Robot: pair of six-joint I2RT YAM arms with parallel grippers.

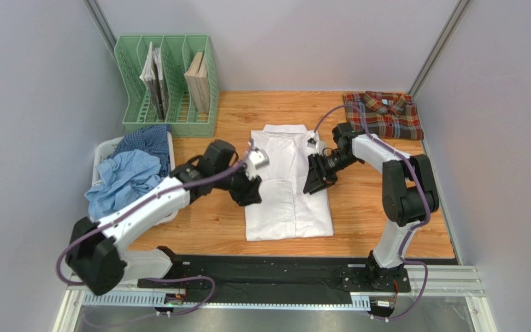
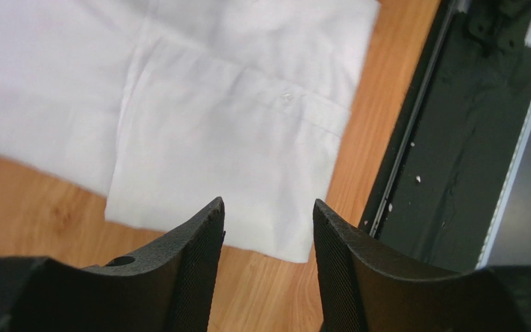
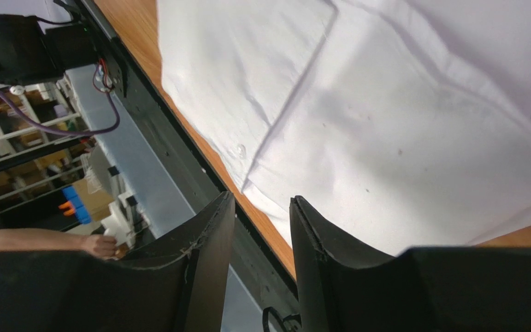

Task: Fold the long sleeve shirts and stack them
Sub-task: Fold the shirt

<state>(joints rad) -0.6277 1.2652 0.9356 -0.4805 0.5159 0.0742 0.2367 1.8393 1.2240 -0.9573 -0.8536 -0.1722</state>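
You are looking at a green file rack [image 1: 131,104] standing at the back left of the worktop [image 1: 386,228], and it is holding magazines [image 1: 152,75] in one slot and a book [image 1: 197,79] in another. Just in front of it a white basket [image 1: 106,149] is carrying a crumpled light blue shirt [image 1: 119,181] with a dark blue checked shirt [image 1: 147,142] lying behind it, both spilling over the rim. A plaid shirt [image 1: 383,114] is lying folded in the back right corner. The white shirt [image 1: 288,194] is lying flat in the middle of the worktop, collar toward the back and sleeves folded in. Your left claw [image 1: 251,194] is hanging at its left edge and your right claw [image 1: 313,183] at its right edge. In the left wrist view the left claw [image 2: 268,211] is standing open with a clear gap, gripping nothing, and the white shirt [image 2: 233,138] is lying below and beyond it. In the right wrist view the right claw [image 3: 261,204] is also showing a gap, a narrower one, with no cloth between its jaws. Only the wrist views are showing you the small buttons: a cuff button [image 2: 287,97] on the left, another button [image 3: 240,149] on the right near the hem of the white shirt [image 3: 400,138]. Only the overhead view is giving you the rack, the basket and the plaid shirt.
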